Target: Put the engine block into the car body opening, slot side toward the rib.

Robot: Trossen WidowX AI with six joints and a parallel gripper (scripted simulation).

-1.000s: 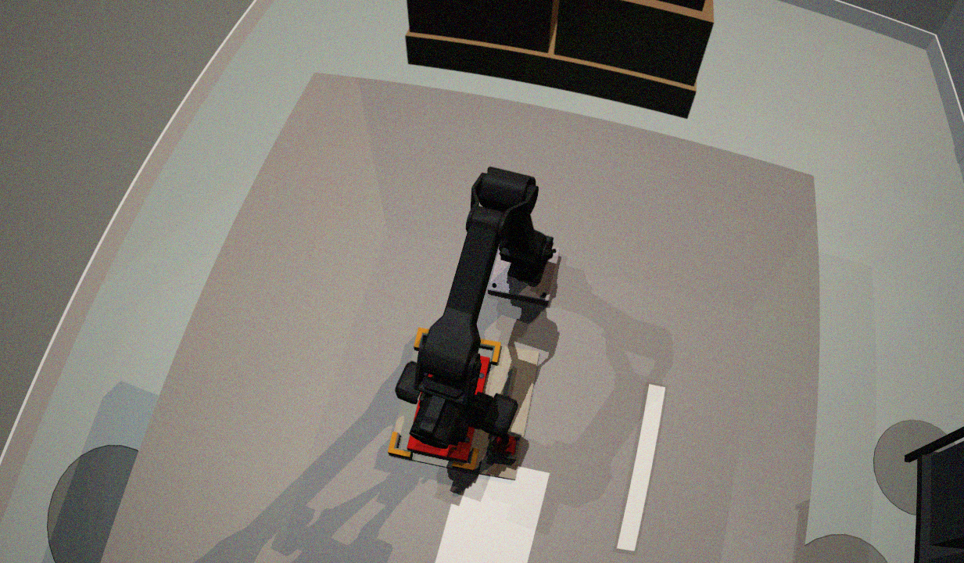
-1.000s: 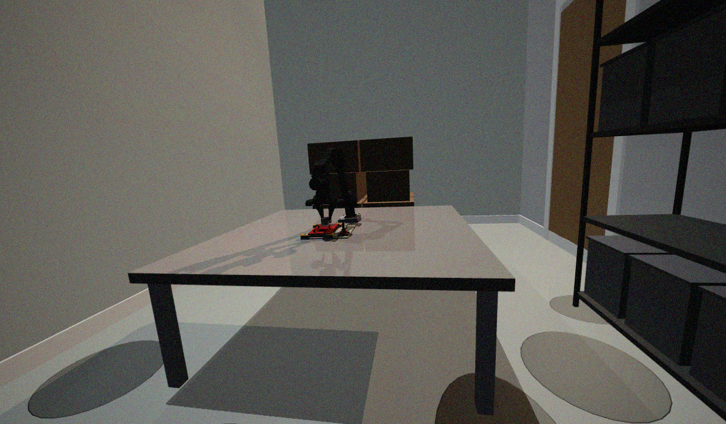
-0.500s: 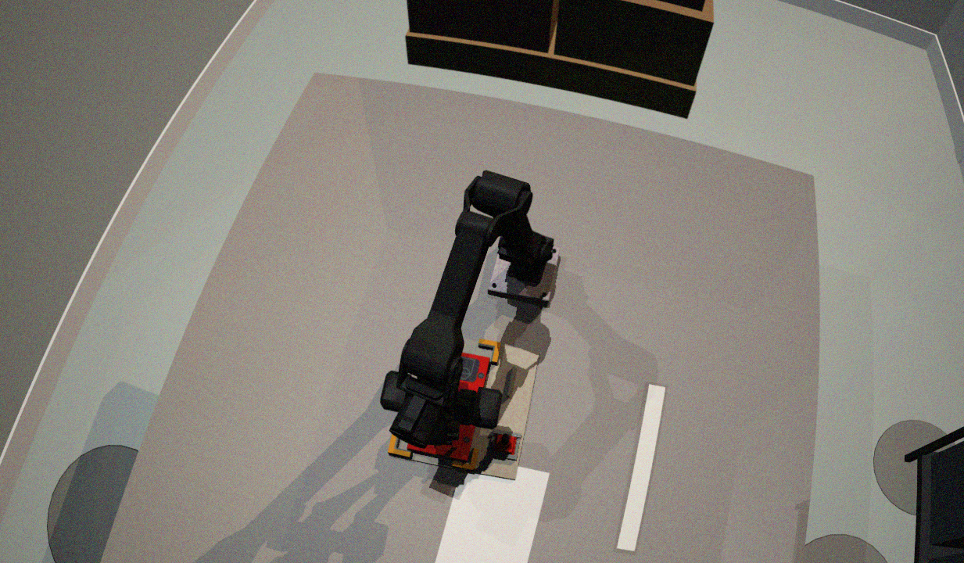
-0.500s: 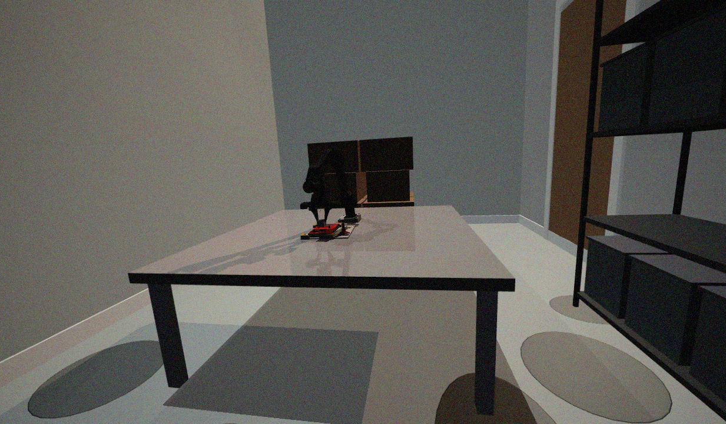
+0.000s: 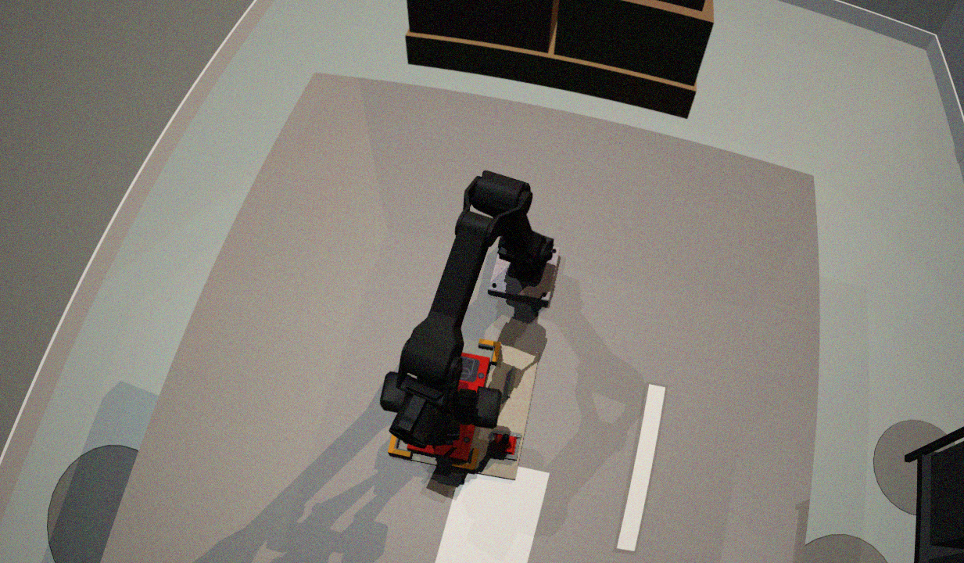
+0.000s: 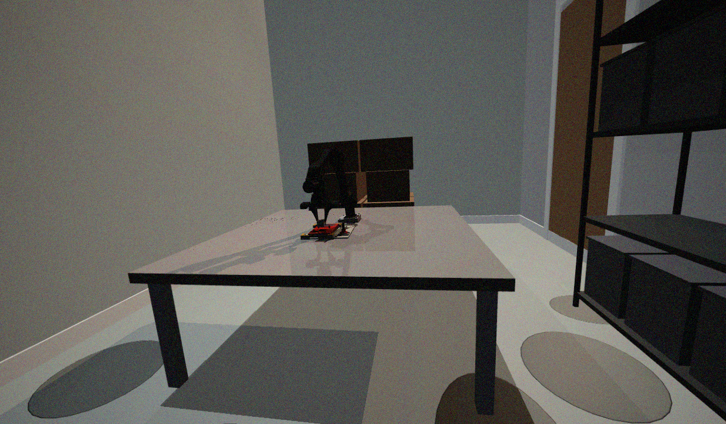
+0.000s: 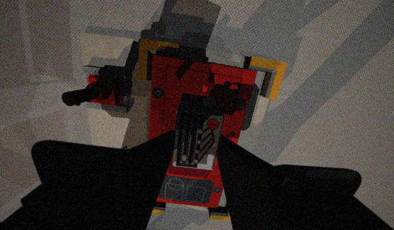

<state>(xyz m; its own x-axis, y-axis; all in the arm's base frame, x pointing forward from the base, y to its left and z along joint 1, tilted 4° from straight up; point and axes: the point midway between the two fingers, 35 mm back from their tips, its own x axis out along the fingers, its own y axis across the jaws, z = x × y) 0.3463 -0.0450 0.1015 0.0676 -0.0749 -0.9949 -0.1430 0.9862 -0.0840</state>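
Observation:
My gripper [image 6: 321, 221] is shut on the engine block. In the wrist view the engine block [image 7: 184, 140] shows dark ribs, diagonal bars and a red round cap on top. It is over the red car body [image 7: 171, 75] [image 5: 477, 381] [image 6: 331, 228], between the shaded hood panel and the far end. The block hides the opening and the rib. A dark shadow lies on the car body to the block's right in the wrist view. In the exterior view the fingertips are just above the car body. How deep the block sits and where its slot faces cannot be told.
Orange corner brackets [image 7: 281, 75] stand around the car body on a pale base plate [image 7: 107, 130] [image 5: 520, 413]. A small red piece with an upright black knob [image 7: 80, 96] stands beside the car. A white strip [image 5: 642, 469] lies farther right in the top view.

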